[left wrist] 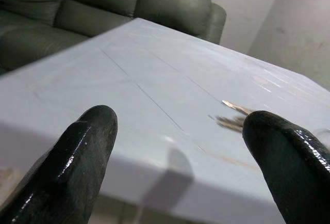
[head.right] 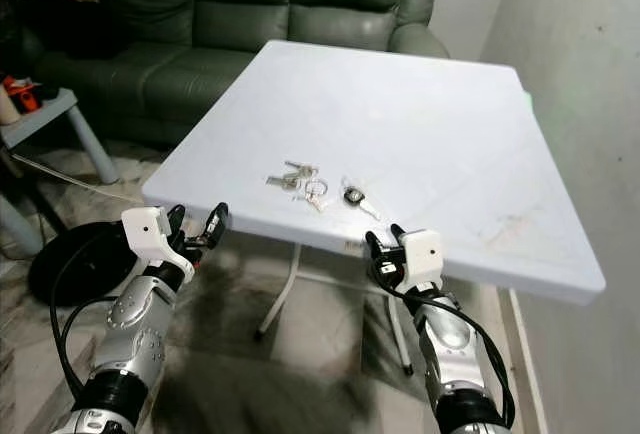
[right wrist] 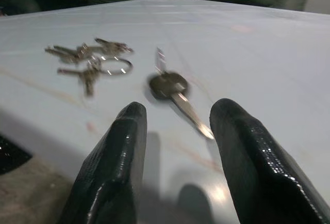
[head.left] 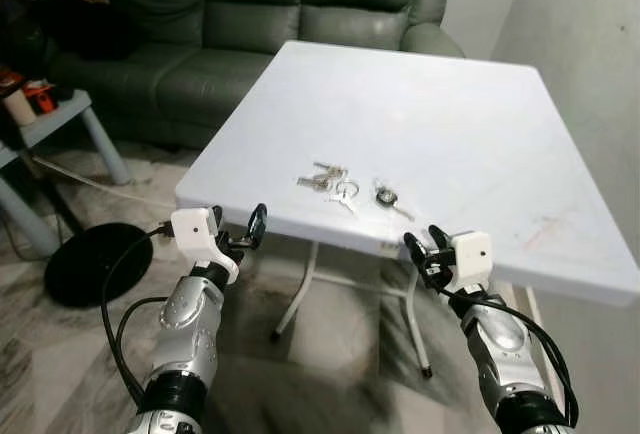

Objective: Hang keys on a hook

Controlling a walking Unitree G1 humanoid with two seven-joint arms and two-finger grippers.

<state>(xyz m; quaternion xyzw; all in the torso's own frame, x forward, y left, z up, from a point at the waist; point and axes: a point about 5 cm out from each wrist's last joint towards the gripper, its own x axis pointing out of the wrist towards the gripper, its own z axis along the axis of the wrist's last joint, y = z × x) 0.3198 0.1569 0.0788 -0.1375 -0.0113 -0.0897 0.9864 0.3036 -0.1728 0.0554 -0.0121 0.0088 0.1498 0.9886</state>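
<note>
Both silver arms reached up from below toward the near edge of the white bench [head.left: 480, 124]. At the near left corner the left end effector [head.left: 237, 226] hovered just off the rim, its two black fingers [left wrist: 85, 157] spread wide with nothing between them. Near the middle of the near edge, the right end effector [head.left: 423, 244] sat just above and in front of the rim, its fingers [right wrist: 116, 162] parted moderately and also empty.

On the bench, close to that near edge, lay a bunch of silver keys [head.left: 328, 182] on a ring, fanned flat on the surface. Just beside it, toward the right edge, a single key with a dark head [head.left: 386, 196] lay apart from the bunch, its blade pointing toward the near edge. In the right wrist view this dark-headed key [right wrist: 172, 91] lay directly ahead of the fingers, with the bunch off to one side.

Beyond the far edge stood a dark green sofa [head.left: 250, 14]. A black round base [head.left: 95, 259] rested on the marbled floor [head.left: 50, 344].
</note>
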